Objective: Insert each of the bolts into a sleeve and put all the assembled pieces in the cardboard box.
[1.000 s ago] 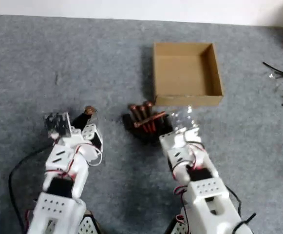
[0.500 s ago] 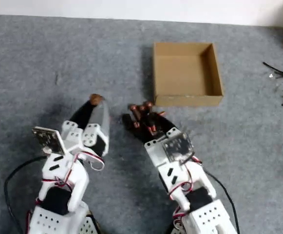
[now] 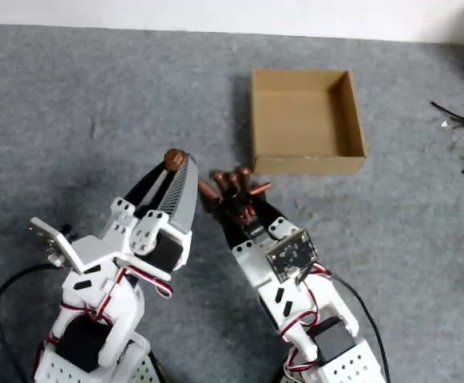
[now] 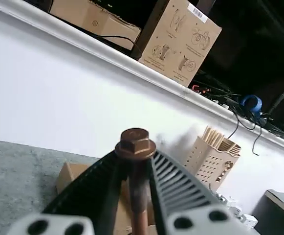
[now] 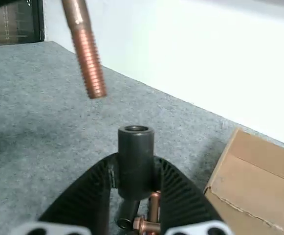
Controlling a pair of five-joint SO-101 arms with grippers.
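Two claws, one bolt and one sleeve held close together over the bench.

The left claw [image 3: 172, 165] is clamped on a single copper bolt [image 4: 135, 143]. Its hexagonal head sits just past the fingertips, and the shank runs back between the jaws until the left wrist view cuts it off. The right claw [image 5: 136, 166] is closed around a single black sleeve [image 5: 136, 147], whose open mouth pokes out beyond the fingertips. The bolt's threaded tip hangs near that mouth without touching it. Just beyond the right claw, a pile [image 3: 235, 185] of more bolts and sleeves lies on the grey bench [image 3: 96, 96]. At least three copper heads show, but the pieces overlap and the claw covers part of them, so the full count is unclear. Farthest off, one cardboard box [image 3: 307, 165] stands just behind the pile, open side up.
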